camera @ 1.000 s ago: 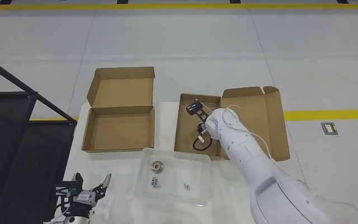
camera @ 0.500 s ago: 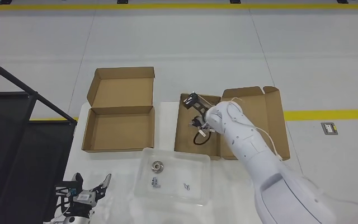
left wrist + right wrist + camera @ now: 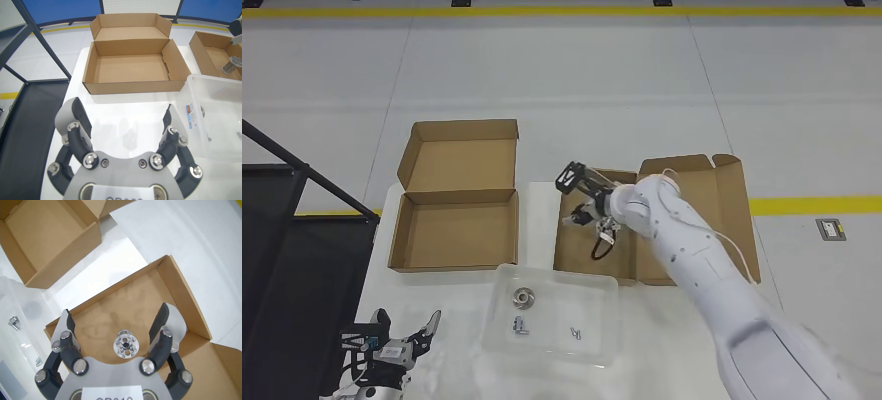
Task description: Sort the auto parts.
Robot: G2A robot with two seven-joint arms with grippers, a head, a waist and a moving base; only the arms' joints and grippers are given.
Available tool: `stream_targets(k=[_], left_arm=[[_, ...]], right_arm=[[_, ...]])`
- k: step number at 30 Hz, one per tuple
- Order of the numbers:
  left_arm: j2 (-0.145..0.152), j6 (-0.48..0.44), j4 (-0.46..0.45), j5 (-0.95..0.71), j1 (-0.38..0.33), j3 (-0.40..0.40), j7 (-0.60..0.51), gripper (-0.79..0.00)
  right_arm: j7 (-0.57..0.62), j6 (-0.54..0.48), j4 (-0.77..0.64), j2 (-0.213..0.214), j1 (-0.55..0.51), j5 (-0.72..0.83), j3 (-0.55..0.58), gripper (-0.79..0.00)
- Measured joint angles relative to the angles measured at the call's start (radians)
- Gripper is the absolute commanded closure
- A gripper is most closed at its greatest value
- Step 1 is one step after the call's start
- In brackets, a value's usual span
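Right wrist view: my right gripper hangs spread above the silvery flanged metal part in the brown cardboard box, likely rigid and slick, best pinched across its flange.

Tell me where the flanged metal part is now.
In the right wrist view, the metal part stands on the floor of the right-hand cardboard box, just below the open right gripper.

The left box and right box are made of matt brown cardboard. The bin is formed of clear glossy plastic, and the flanged part is seen in bright machined metal.
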Motion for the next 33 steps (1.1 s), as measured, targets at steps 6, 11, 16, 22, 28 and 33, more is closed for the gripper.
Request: stream_targets(k=[6,11,16,22,28,33], left_arm=[[0.000,0.000,0.000,0.000,0.000,0.000,0.000,-0.785],[0.000,0.000,0.000,0.000,0.000,0.000,0.000,-0.785],[0.000,0.000,0.000,0.000,0.000,0.000,0.000,-0.785],[0.000,0.000,0.000,0.000,0.000,0.000,0.000,-0.785],[0.000,0.000,0.000,0.000,0.000,0.000,0.000,-0.785],[0.000,0.000,0.000,0.000,0.000,0.000,0.000,-0.785]], right_arm=[[0.149,-0.048,-0.378,0.094,-0.178,-0.050,0.109,-0.785],[0.278,-0.148,-0.844,0.178,-0.450,-0.112,0.251,-0.785],[0.312,-0.318,-1.145,0.224,-0.650,-0.190,0.308,-0.785],[0.324,-0.340,-1.199,0.235,-0.697,-0.236,0.306,-0.785],[0.323,-0.340,-1.198,0.234,-0.696,-0.235,0.306,-0.785],[0.323,-0.339,-1.199,0.234,-0.696,-0.238,0.300,-0.785]])
